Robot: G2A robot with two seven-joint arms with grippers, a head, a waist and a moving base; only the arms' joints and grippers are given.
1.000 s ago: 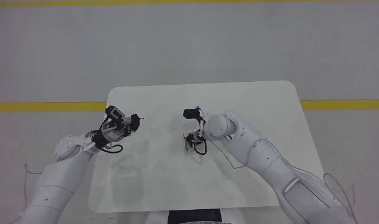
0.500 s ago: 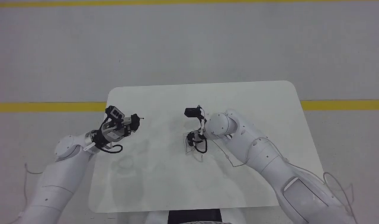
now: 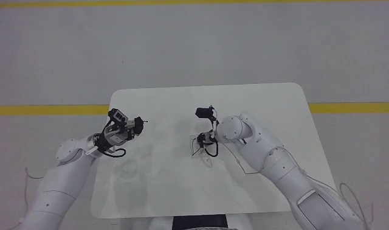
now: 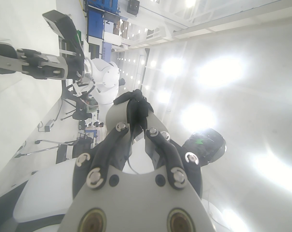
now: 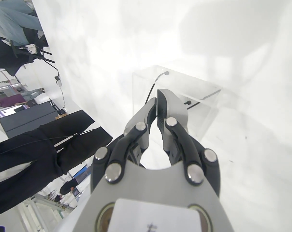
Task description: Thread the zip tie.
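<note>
Threading was judged part done. Right tool (image 5: 157, 97) was seen nearly shut but empty by the black zip tie (image 5: 152, 86), over the clear box (image 5: 208, 112) at mid bench (image 3: 267, 169). The tie's tip was seen at a hole in the box wall. Left tool (image 3: 139, 124) was held well left, closed up, with an unidentified dark bit (image 4: 136, 105) at its tips. Pull-through was judged not yet done.

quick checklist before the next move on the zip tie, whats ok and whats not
1. Right gripper shut on the zip tie: not ok, nothing is between its fingers.
2. Tie head free beyond the fingertips: ok.
3. Tie fed through the clear box: cannot tell.
4. Left gripper close enough to the box to help: not ok, it is well apart from it in the top view.
5. Left gripper free to grasp: not ok, it clamps a black object.
</note>
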